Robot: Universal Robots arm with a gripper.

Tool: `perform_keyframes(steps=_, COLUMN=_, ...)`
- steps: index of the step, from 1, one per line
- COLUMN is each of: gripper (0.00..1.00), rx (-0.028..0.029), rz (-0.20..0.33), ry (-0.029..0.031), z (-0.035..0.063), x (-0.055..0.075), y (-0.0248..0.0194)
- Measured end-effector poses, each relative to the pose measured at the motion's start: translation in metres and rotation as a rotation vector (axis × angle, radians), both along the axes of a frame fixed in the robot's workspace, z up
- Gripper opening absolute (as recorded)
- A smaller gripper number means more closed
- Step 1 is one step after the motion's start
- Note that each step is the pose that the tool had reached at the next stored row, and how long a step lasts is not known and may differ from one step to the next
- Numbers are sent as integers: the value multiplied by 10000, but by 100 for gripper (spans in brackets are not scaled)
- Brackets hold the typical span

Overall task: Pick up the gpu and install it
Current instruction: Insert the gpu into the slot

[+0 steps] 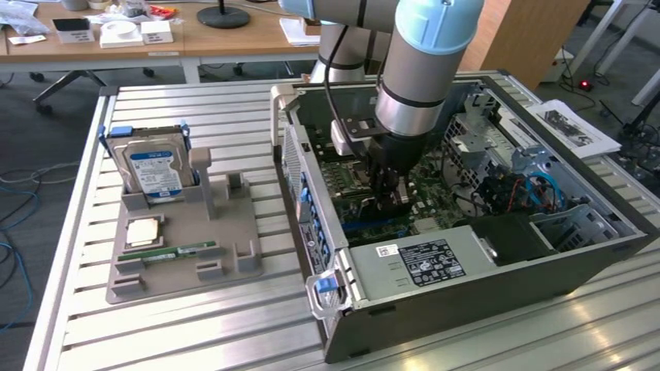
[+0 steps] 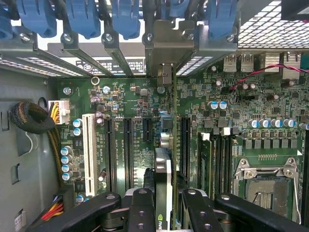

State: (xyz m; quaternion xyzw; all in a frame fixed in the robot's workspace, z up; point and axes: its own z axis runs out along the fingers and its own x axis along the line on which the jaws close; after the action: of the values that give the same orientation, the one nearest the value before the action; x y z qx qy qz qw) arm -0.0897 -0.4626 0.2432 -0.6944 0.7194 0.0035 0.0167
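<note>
In the exterior view the gripper (image 1: 389,202), large enough to make out, is down among the computer case's (image 1: 495,270) parts, but the gpu it holds can't be told apart from them there. In the wrist view the gpu (image 2: 163,166) stands edge-on, its faces hidden, its near end covered by the black fingers (image 2: 140,209), themselves cut off by the frame edge

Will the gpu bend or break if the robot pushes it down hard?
Probably stiff: the gpu is a flat card held on edge between the tool fingers. Likely fragile too, as is the motherboard beneath, crowded with small parts. Its thin edge might tip sideways.
</note>
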Motion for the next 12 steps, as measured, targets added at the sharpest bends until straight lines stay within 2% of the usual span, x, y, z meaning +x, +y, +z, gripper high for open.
perform_keyframes(steps=12, gripper=27, rx=0, rz=0, ry=-1, z=-6, x=-8, y=-1)
